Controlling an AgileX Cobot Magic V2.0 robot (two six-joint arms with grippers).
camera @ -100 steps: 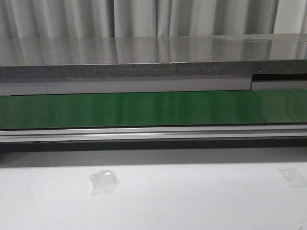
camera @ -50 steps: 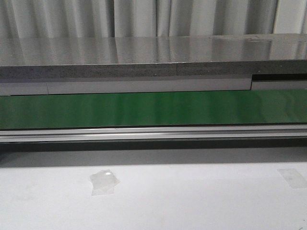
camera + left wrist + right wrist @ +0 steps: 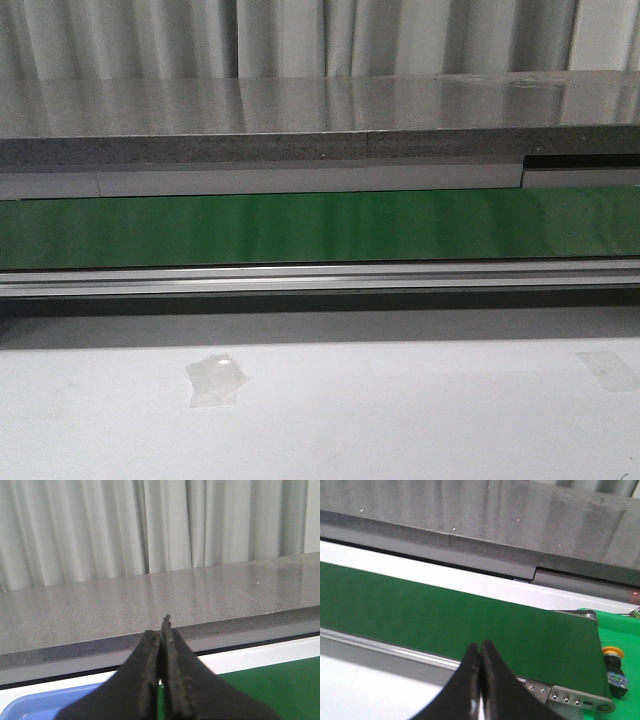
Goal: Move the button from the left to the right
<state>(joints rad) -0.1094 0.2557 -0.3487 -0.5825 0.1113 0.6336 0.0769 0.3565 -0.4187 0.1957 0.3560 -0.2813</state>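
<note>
Okay, both claws closed and empty: left gripper [image 3: 161, 630], right gripper [image 3: 480, 652]. I see the button [image 3: 614, 672] lying past the green belt's [image 3: 445, 620] right end, nearer my right arm.

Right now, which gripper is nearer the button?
Right. The button shows only in the right wrist view, past the belt's end, off to the side of the shut right gripper. The left gripper sees none.
</note>
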